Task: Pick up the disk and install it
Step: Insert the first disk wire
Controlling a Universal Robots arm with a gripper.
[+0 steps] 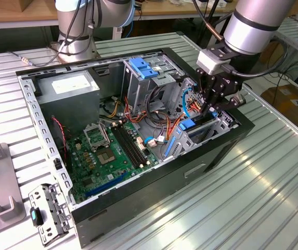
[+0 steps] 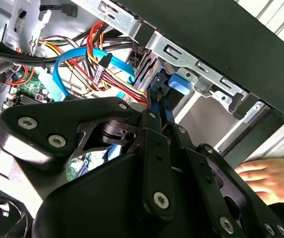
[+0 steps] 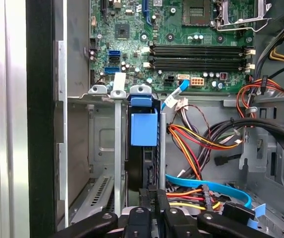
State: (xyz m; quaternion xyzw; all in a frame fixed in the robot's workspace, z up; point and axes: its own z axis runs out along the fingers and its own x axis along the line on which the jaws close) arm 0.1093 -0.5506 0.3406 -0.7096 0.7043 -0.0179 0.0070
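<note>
1. the case (image 1: 154,182) lies open on its side, board (image 1: 112,151) facing up; everything below is placed against this case.
2. the gripper (image 1: 211,107) hangs over the case's drive bay at the exterior view's right end, its fingers reaching down into the bay.
3. the disk (image 3: 142,148) stands on edge in a slot of the bay (image 3: 102,148), blue carrier tab (image 3: 144,128) toward the board, dark body below it.
4. in the first wrist view the gripper (image 3: 151,196) has its fingers pressed close together on the disk's thin edge, pinching it.
5. in the second wrist view the fingers (image 2: 157,106) run along the blue carrier (image 2: 177,85) right at the bay's metal frame.
6. the empty part of the bay sits just beside the disk, nearer the case's outer wall.
7. bundled cables (image 3: 201,144) lie on the disk's other side, inside the case.
8. a person's hand (image 2: 265,178) rests just outside the case wall in the second wrist view.
9. a tall cage with a blue latch (image 1: 142,67) stands mid-case.
</note>
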